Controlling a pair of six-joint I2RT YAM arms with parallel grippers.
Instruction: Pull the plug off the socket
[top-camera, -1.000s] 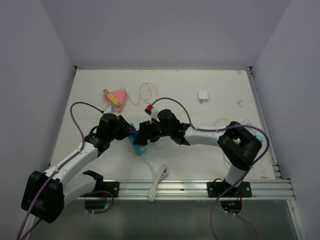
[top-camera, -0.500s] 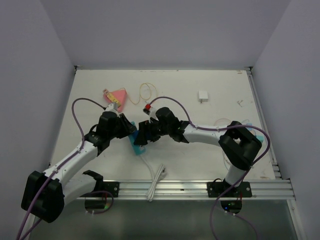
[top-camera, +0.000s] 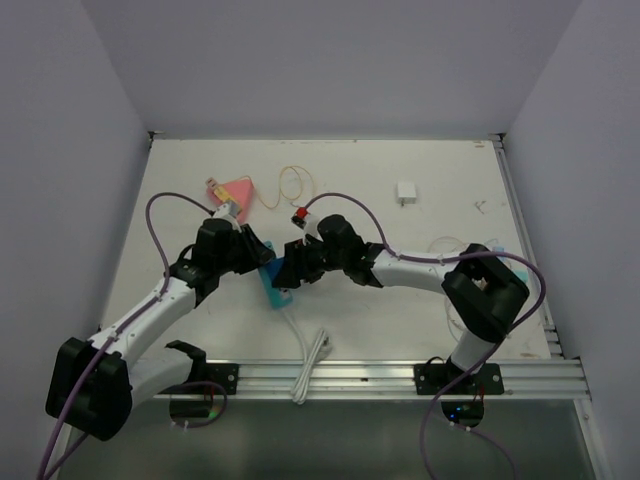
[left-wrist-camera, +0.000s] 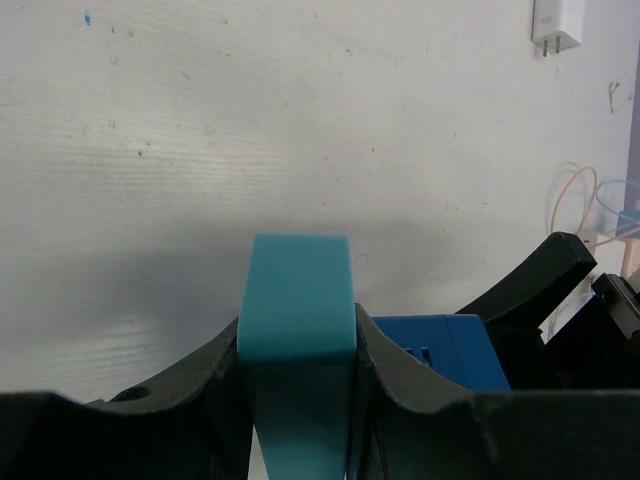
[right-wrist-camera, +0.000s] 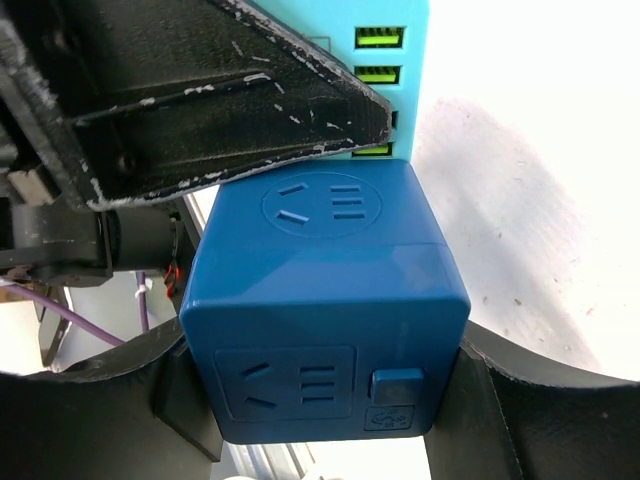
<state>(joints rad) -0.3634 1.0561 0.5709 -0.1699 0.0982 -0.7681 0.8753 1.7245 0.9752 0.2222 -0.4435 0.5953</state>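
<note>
— Where do things stand?

— My left hand (left-wrist-camera: 298, 335) is clamped on the teal socket strip (left-wrist-camera: 300, 285), which is held up above the bench (left-wrist-camera: 300, 120) between the two arms. The blue plug (right-wrist-camera: 320, 260) is tight against the strip, not yet out. My right hand (right-wrist-camera: 325, 410) has a finger against each side of the plug, so I read that as a grip.

— How do you want to pull?

— Straight out along the pins, directly away from the strip, with no twist. I judge that levering it sideways would jam the pins or drag the strip along.

— And the left side?

— It is my counterforce, so I want it firm and low. If the strip slips in those fingers, I'd stop and regrip rather than yank harder.
</note>
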